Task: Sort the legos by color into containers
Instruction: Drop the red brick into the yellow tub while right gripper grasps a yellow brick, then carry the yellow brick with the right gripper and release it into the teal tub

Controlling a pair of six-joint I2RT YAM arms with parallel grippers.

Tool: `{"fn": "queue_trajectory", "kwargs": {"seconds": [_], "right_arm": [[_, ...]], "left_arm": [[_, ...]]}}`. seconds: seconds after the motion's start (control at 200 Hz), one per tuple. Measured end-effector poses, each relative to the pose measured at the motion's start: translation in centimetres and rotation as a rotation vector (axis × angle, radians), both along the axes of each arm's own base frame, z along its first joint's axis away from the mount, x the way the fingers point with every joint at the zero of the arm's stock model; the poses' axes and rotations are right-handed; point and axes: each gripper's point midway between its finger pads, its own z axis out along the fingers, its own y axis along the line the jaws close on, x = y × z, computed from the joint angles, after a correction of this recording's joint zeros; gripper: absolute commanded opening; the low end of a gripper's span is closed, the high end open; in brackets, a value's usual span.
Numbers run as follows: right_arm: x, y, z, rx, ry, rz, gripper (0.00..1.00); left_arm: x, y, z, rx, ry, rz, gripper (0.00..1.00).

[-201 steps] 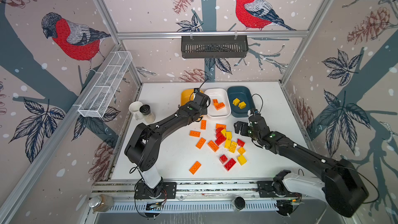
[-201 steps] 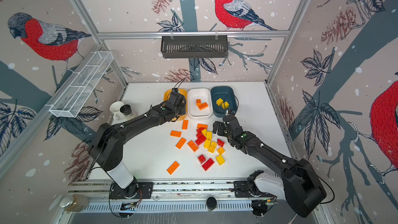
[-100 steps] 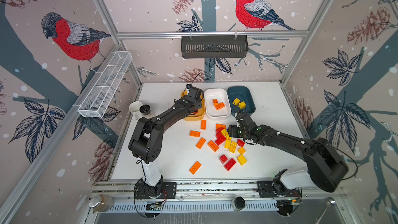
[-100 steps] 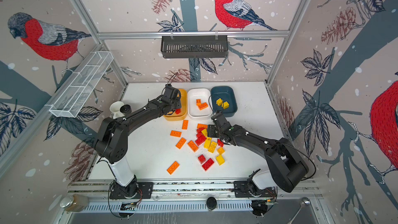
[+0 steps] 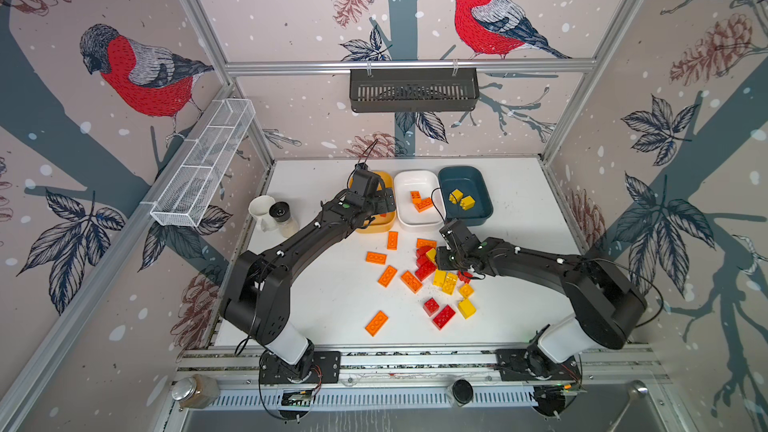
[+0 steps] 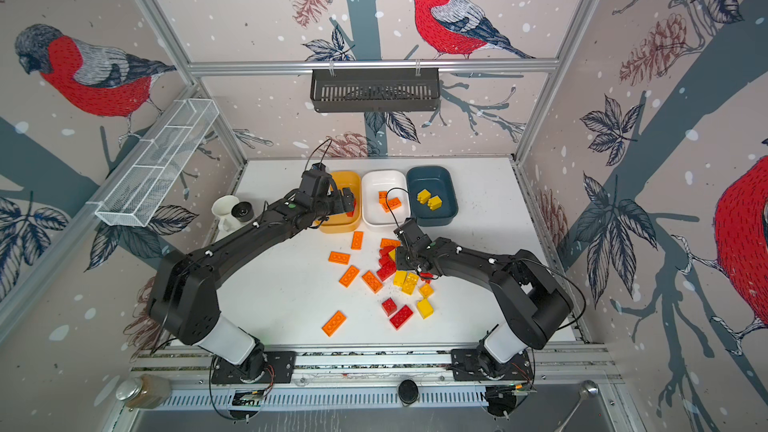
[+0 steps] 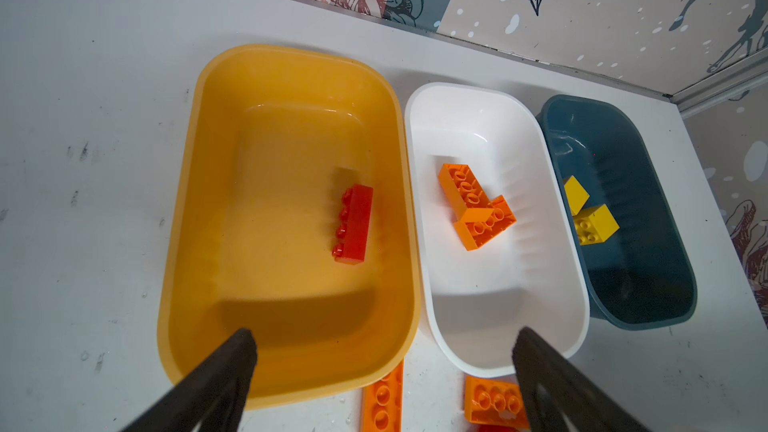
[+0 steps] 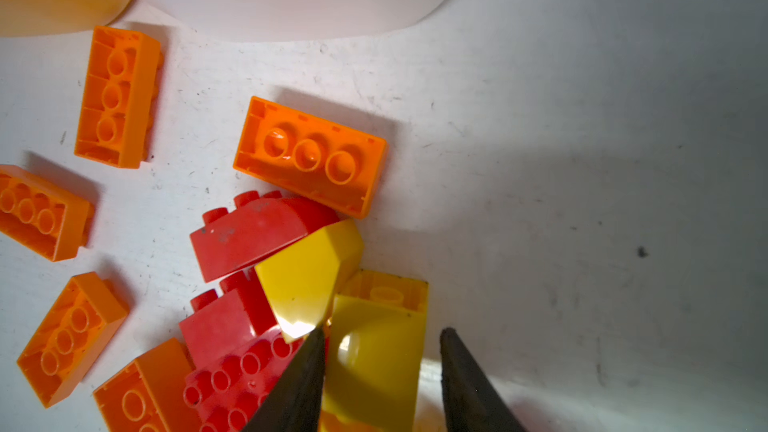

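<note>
Red lego (image 7: 352, 224) one, orange (image 7: 461, 184) two, yellow (image 7: 596, 224) two, in three tubs (image 7: 286, 76), left hand (image 7: 384, 333) splayed, right hand (image 8: 383, 330) unclear

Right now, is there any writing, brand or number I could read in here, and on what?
No readable text anywhere.
Red brick studs: no lettering legible.
Yellow-orange tub, white tub, teal tub: plain.
Wallpaper: birds, pinecones, leaves and trees.
</note>
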Motion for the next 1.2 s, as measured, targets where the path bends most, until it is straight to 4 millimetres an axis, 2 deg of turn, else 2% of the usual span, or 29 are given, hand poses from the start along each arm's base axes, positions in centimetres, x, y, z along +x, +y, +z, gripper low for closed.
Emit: {"fn": "queue_trajectory", "kwargs": {"seconds": [0.2, 0.285, 0.445, 0.58, 0.75, 0.86, 1.076, 1.196], "right_arm": [[-0.1, -0.1, -0.7, -0.064, 0.005, -0.001, 0.40], [0.1, -0.2, -1.0, -0.095, 0.004, -0.006, 0.39], [0.5, -0.3, -1.4, -0.137, -0.008, -0.012, 0.30], [0.6, -0.7, -1.1, -0.161, -0.030, -0.002, 0.28], [1.3, -1.1, 1.9, -0.141, -0.122, 0.019, 0.26], [2.1, -1.9, 3.9, -0.111, -0.182, 0.013, 0.24], [6.1, -4.6, 8.6, 0.010, -0.320, -0.070, 0.23], [8.5, -6.6, 10.0, 0.040, -0.360, -0.114, 0.23]], "left_arm": [[-1.0, 0.0, 0.1, -0.017, 0.005, -0.021, 0.97], [-1.5, -0.6, 0.6, -0.048, 0.008, -0.060, 0.97], [-2.3, -1.4, 1.2, -0.082, 0.005, -0.110, 0.97], [-3.5, -1.7, 0.8, -0.089, 0.000, -0.123, 0.97], [-5.7, -4.4, 0.9, -0.092, -0.026, -0.181, 0.97], [-6.1, -5.0, 0.8, -0.096, -0.038, -0.189, 0.97], [-6.1, -5.2, 0.6, -0.115, -0.037, -0.175, 0.97], [-6.0, -5.2, 0.5, -0.116, -0.037, -0.174, 0.97]]}}
